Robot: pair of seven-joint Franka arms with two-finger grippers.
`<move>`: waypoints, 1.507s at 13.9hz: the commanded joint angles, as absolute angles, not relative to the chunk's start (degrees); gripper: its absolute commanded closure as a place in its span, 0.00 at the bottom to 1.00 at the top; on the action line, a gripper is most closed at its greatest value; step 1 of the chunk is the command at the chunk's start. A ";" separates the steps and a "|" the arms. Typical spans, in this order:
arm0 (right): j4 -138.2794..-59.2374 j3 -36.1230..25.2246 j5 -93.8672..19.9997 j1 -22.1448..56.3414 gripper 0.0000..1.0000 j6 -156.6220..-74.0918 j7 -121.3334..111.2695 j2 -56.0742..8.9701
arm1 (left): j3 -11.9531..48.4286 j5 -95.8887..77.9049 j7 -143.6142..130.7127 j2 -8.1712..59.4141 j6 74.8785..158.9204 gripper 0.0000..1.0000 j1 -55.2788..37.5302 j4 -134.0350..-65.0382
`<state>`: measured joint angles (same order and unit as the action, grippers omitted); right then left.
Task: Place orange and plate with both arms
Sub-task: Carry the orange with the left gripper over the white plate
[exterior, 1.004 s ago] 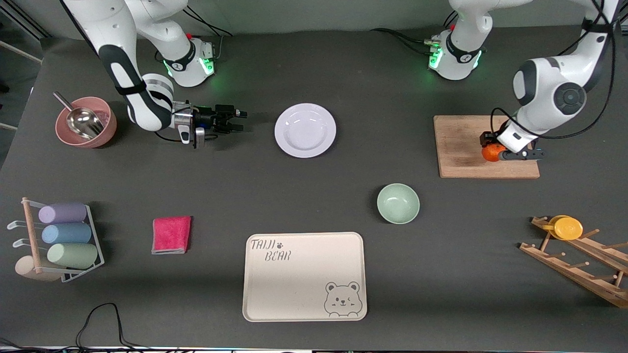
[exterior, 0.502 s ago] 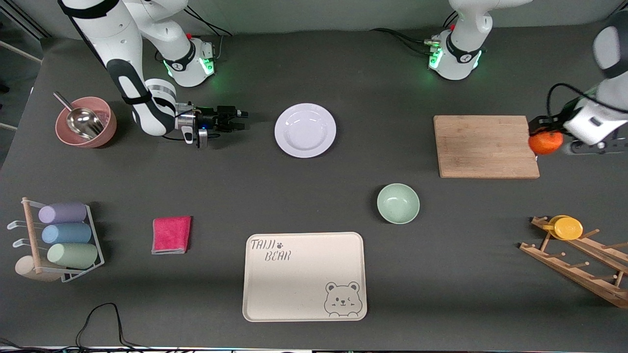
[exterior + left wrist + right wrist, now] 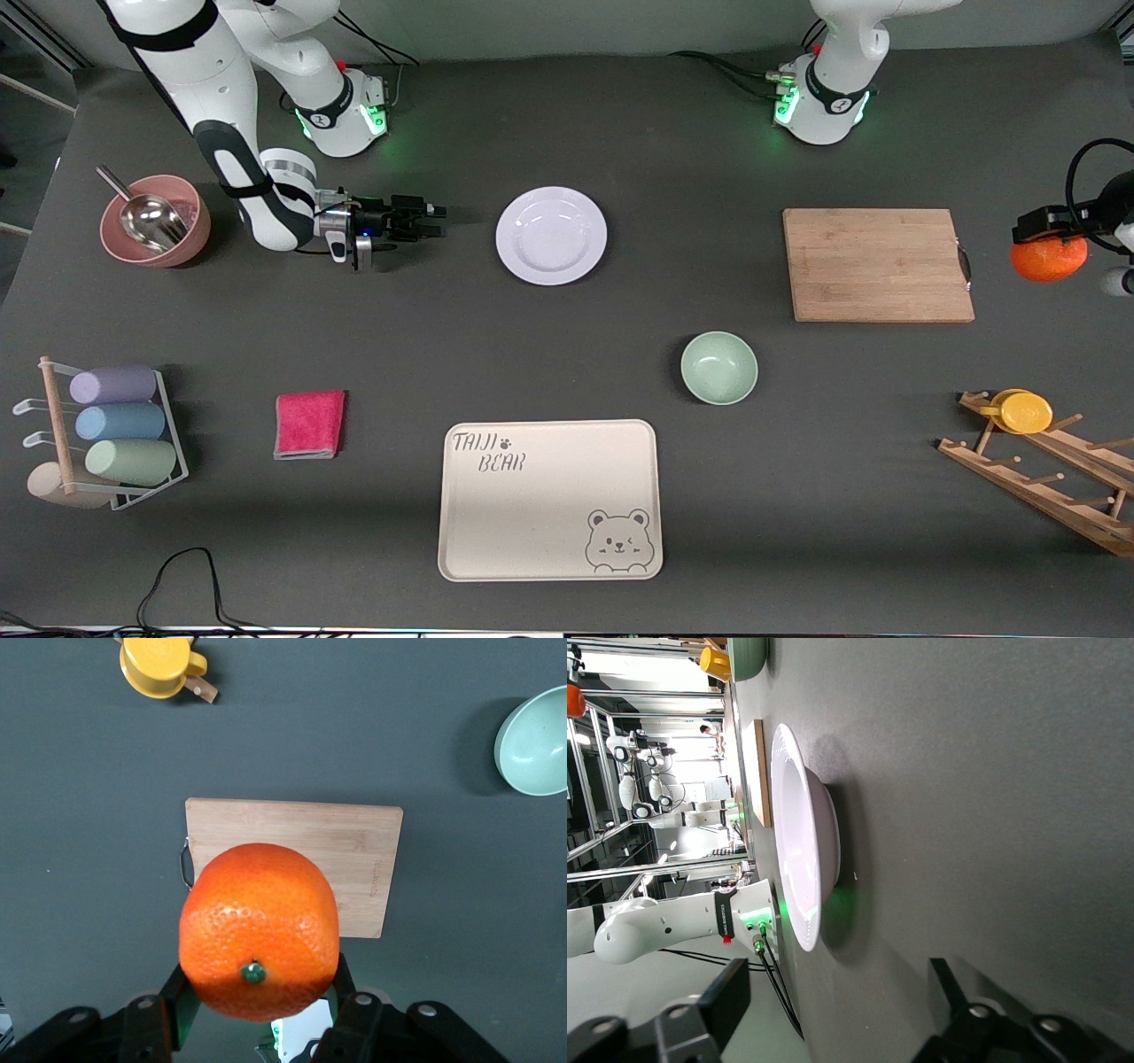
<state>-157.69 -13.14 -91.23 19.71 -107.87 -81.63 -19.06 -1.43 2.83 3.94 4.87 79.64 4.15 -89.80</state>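
Bright-orange dimpled fruit, the orange [image 3: 1049,258], is clamped between the fingers of the left gripper [image 3: 257,992], up in the air over bare table at the left arm's end, just past the handle edge of the rectangular bamboo cutting board [image 3: 877,264]; stem end faces the wrist camera, grip across the fruit's widest part, which I judge keeps a round thing from rolling out; the round, shallow, pale-lavender plate [image 3: 551,235] lies flat on the dark table [image 3: 567,354], farther from the front camera than the cream bear tray [image 3: 549,499] and the pale-green bowl [image 3: 718,367]; right gripper [image 3: 423,219] sits low beside the plate toward the right arm's end, fingers spread wide and turned sideways, presumably to pinch the rim; plate not yet touched.
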 commanded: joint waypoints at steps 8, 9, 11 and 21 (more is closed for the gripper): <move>-157.06 -13.36 -92.81 19.60 0.70 -107.05 -83.32 -20.04 | -1.93 -1.39 -2.16 8.88 77.43 1.00 0.37 -87.71; -156.97 -13.36 -92.81 19.60 0.70 -107.14 -83.32 -20.39 | -1.93 -2.54 -4.63 9.14 77.69 1.00 -1.30 -87.80; -156.53 -13.36 -92.81 19.60 0.70 -107.05 -83.50 -21.09 | -1.93 -4.83 -12.52 9.75 79.44 1.00 -5.51 -87.80; -154.60 -13.36 -92.90 19.51 0.68 -104.94 -86.40 -24.70 | -1.93 -12.46 -52.71 19.15 96.22 1.00 -34.25 -88.77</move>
<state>-155.10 -13.25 -91.24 19.63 -105.83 -84.23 -23.11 -0.61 -10.07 -47.57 17.07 93.78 -30.08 -89.31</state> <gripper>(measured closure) 0.687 0.379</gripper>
